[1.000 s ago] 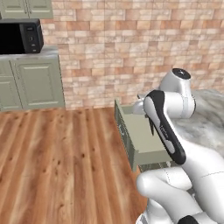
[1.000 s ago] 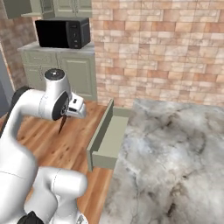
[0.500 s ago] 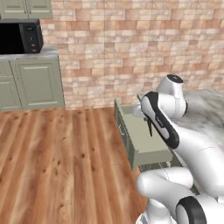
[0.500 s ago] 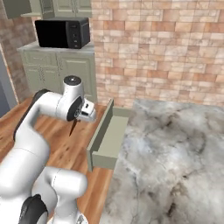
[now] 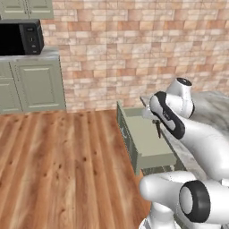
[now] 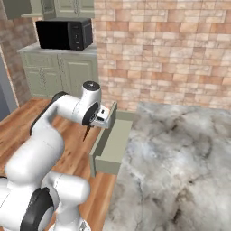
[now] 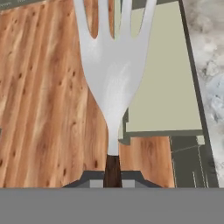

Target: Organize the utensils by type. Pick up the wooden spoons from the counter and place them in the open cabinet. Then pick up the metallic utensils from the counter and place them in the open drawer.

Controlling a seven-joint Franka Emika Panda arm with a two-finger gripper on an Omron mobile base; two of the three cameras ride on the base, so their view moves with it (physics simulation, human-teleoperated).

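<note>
Brick wall (image 5: pixel 134 44) and wooden floor (image 5: pixel 58 161) frame the spot where I work, with the sage-green drawer (image 5: pixel 150 141) pulled out from under the marbled counter (image 6: pixel 180 153). My jaws are pinched tight on the dark handle of the metallic utensil (image 7: pixel 114 65), a silvery fork, its tines pointing away from me in the hand view. There its head lies over the drawer's front edge, partly above the floor and partly above the drawer's plain greyish inside. In the left base view my gripper (image 5: pixel 156 127) hangs over the drawer's inner end, close to the counter, with the fork pointing down.

I judge this the second half of the job: carrying the metal piece to the drawer. No wooden spoons lie on the counter stretch I can see. The next move calls for bringing the fork fully over the drawer's floor, lowering it and letting go.

Hard to make out: the fork is a thin dark sliver (image 6: pixel 85 133) in the right base view, beside the drawer front. My fingertips are cut off in the hand view, and my own arm covers part of the drawer.
</note>
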